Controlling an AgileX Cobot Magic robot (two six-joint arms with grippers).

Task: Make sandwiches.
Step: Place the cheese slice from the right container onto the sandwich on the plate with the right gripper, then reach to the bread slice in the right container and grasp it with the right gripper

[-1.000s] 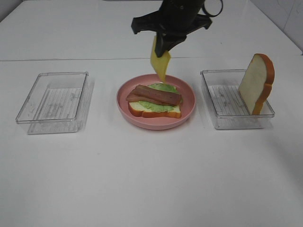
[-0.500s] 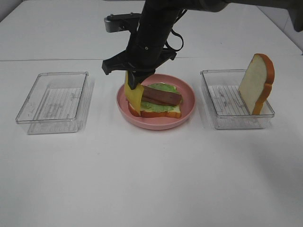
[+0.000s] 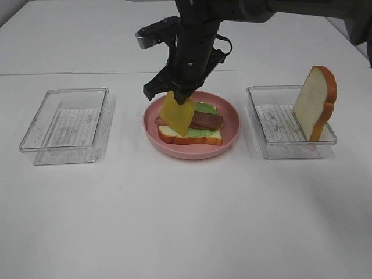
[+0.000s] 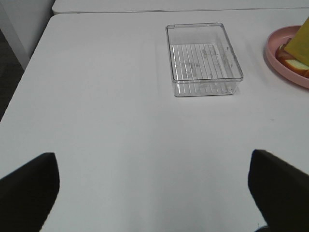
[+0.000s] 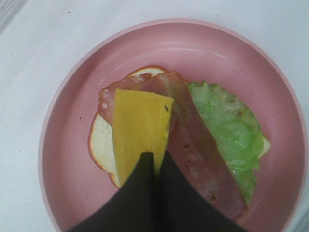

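Your right gripper (image 3: 176,96) is pinched shut on the cheese slice (image 3: 178,113), which hangs over the open sandwich (image 3: 195,129) on the pink plate (image 3: 228,119). Your left gripper's fingers (image 4: 29,186) stand wide, holding nothing. The left-hand tray (image 3: 64,125) is empty; the right-hand tray (image 3: 279,139) holds a bread slice (image 3: 314,102) leaning upright.

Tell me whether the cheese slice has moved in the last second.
Yes. The cheese slice, held in the right claw, came down from above the pink plate's far rim and now hangs over the sandwich.
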